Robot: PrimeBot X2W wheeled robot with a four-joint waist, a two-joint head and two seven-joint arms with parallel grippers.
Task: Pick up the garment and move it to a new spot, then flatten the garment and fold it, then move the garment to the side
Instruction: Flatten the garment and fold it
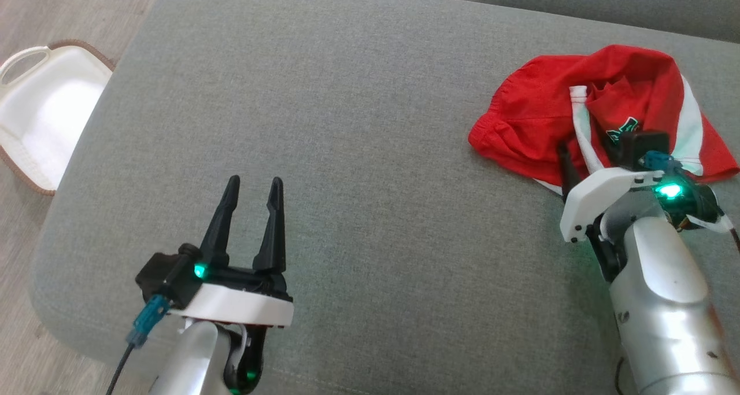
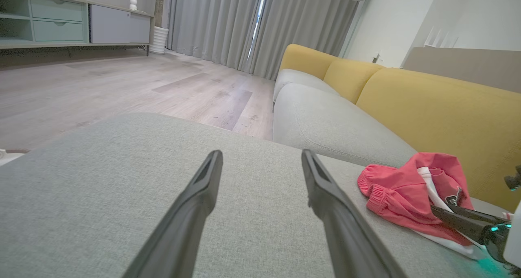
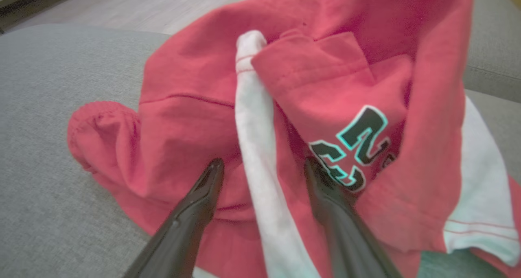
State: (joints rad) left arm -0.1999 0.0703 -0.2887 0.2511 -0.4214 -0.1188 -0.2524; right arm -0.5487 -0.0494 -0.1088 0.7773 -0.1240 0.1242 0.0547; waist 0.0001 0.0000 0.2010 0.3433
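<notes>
On the cushion (image 1: 347, 123), garment (image 1: 537, 111) sprawls left-right; right pincer (image 3: 263, 160) gapes astride it, left pincer (image 1: 255, 180) gapes.

Head view's edge crops the basket (image 1: 26, 54); the right pincer's (image 1: 587, 146) mount partly hides its fingers (image 1: 567, 165).

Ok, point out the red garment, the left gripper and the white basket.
red garment (image 1: 532, 111), head view, on the red cloth left of its white stripe.
left gripper (image 1: 255, 179), head view, midway between its fingertips.
white basket (image 1: 46, 111), head view, on its bare inside.
</notes>
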